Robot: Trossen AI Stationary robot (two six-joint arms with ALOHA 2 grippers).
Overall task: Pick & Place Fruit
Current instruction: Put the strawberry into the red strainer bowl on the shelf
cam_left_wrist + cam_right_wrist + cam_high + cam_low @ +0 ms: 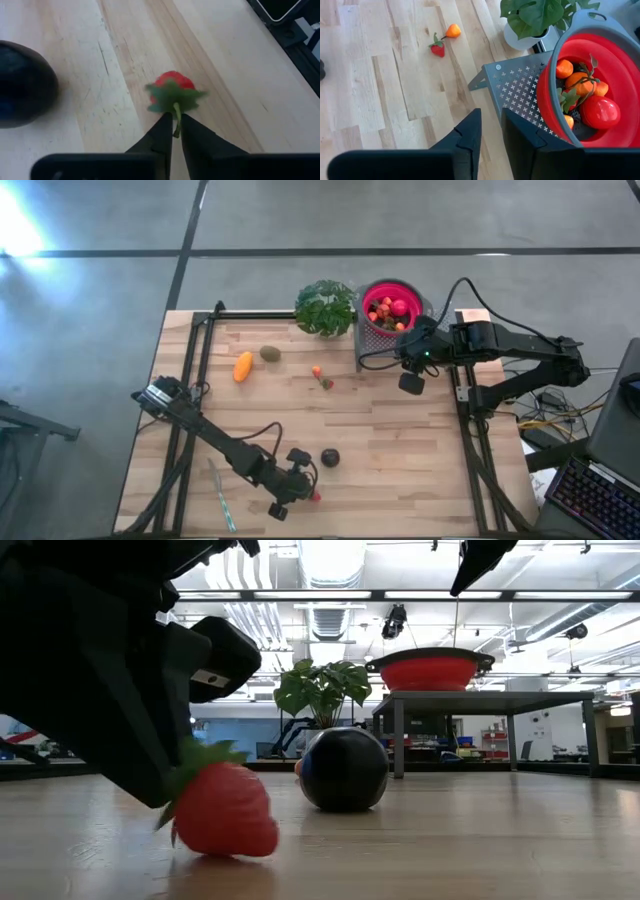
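A red strawberry (172,82) with a green leafy cap lies on its side on the wooden table (400,470), near the front edge. My left gripper (176,127) is shut on it. A dark round fruit (330,458) rests on the table just beyond. Farther back lie an elongated orange piece (243,366), an olive kiwi (270,354) and a small strawberry beside an orange ball (445,39). My right gripper (491,117) hovers high beside the red bowl (372,292), with a narrow empty gap between its fingers. My left gripper pinches the strawberry's thin green stalk (176,114), which sticks out of the leafy cap, between its two fingers (161,137). The fingers slant down from the table's left side. The strawberry (225,812) rests on the table, its tip pointing away from the gripper.
The red bowl (555,107) stands on a perforated metal stand (515,87) at the back and holds several fruits. A leafy green plant (325,307) stands to its left. A thin pale stick (222,495) lies near the front left. Bare wood lies in the middle.
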